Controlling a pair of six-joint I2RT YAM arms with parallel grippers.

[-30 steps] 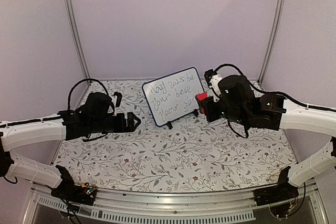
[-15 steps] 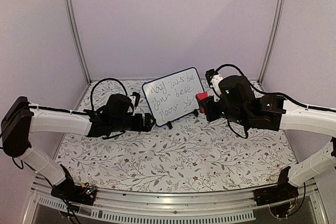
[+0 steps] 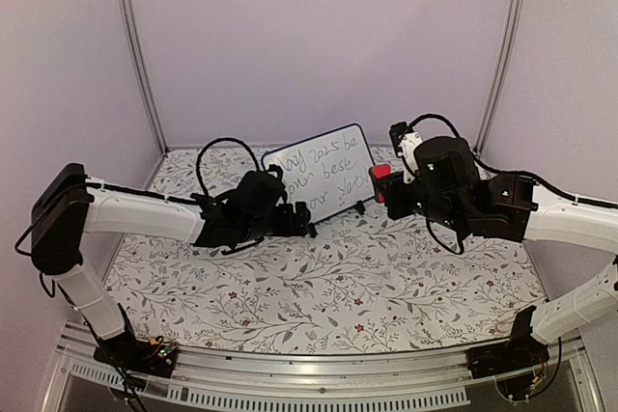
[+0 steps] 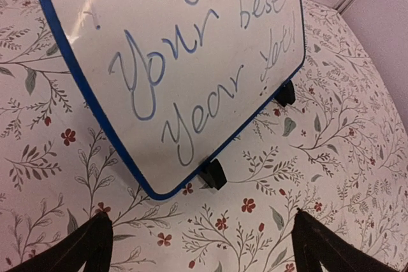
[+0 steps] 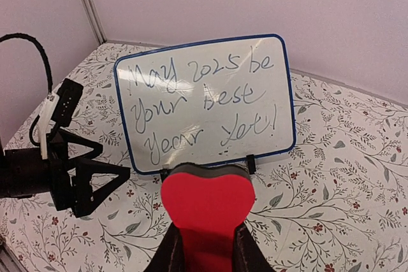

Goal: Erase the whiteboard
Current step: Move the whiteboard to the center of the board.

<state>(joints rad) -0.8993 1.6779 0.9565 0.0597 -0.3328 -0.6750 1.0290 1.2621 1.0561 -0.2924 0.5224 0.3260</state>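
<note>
The whiteboard [image 5: 204,103] bears blue handwriting; left pincer [image 5: 116,160] spread, right pincer [image 5: 207,253] pinching a red eraser [image 5: 207,202].

Glossy and smooth, the whiteboard [image 5: 191,103] catches light streaks inside its thin blue plastic-looking frame. The floral-printed table cover [image 3: 386,287] reads matt, and the red eraser [image 5: 207,211] looks smooth, faintly sheened, with a dark felt-like edge.

Whiteboard [image 4: 191,62] top cropped in left wrist view — lower corner behind left gripper [image 3: 301,222] overhead, red eraser [image 5: 207,211] base cut off
</note>
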